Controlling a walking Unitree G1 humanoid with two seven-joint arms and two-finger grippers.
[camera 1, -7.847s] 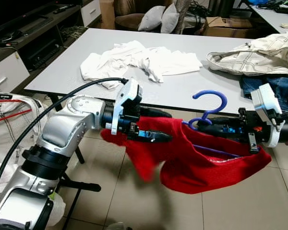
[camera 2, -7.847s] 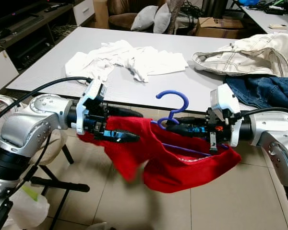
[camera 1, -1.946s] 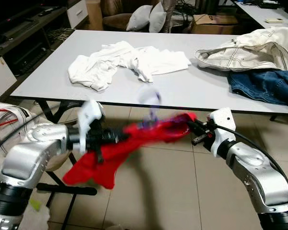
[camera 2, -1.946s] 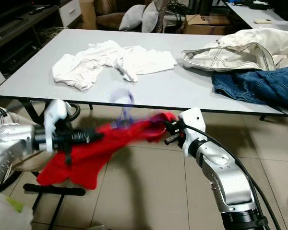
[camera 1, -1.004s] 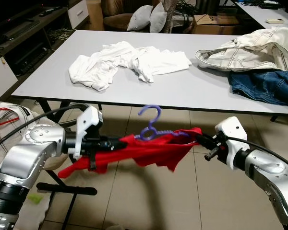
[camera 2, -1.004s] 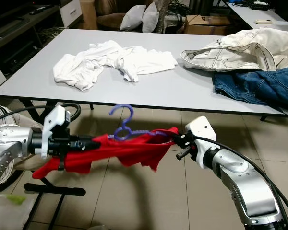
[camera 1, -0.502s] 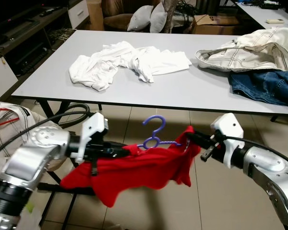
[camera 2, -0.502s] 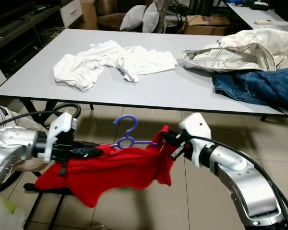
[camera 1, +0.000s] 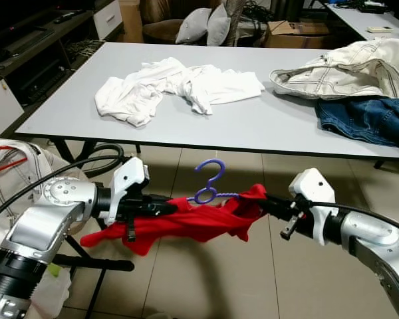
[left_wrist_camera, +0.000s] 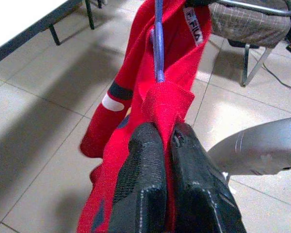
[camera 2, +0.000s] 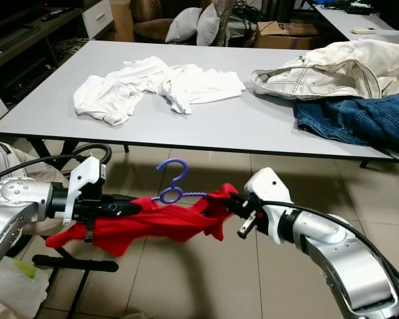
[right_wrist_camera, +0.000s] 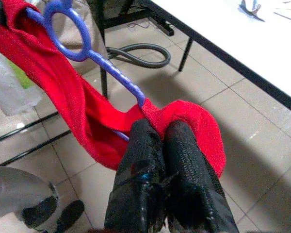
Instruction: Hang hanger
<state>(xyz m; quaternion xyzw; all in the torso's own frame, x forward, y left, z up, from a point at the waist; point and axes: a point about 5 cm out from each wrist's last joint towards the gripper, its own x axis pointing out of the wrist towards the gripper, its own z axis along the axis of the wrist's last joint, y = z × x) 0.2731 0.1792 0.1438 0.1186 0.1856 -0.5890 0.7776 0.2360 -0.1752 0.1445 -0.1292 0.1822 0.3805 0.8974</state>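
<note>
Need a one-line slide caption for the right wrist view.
Right gripper clamped on a red knit garment threaded with a purple plastic hanger, above a tiled floor.

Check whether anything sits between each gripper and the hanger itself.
Yes: the red garment. The left gripper and the right gripper each have their jaws shut on red cloth wrapped over an end of the purple hanger, not on bare plastic.
</note>
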